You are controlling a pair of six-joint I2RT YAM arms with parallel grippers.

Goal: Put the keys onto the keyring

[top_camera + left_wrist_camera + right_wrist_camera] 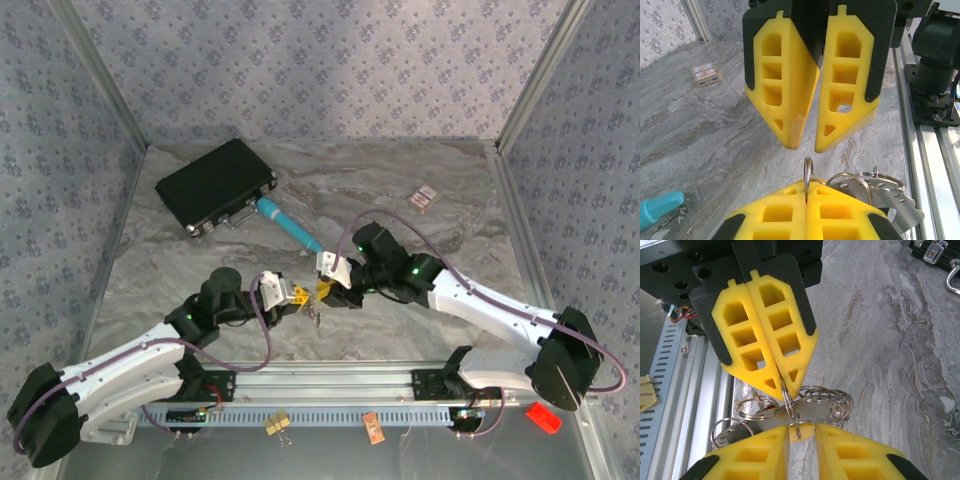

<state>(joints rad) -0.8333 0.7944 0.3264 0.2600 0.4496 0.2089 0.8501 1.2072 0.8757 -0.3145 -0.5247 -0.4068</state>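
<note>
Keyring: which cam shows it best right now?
Right wrist. The keyring is spread out, its split rings and grey plate clear, one ring pinched by the left gripper. Left wrist shows that ring edge-on and a few rings partly hidden by its fingers. Top external shows a tiny dark speck.

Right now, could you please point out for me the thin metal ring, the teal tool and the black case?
thin metal ring [808, 159], left wrist view, top of its arc.
teal tool [288, 225], top external view, middle of its barrel.
black case [214, 184], top external view, centre of its lid.
</note>
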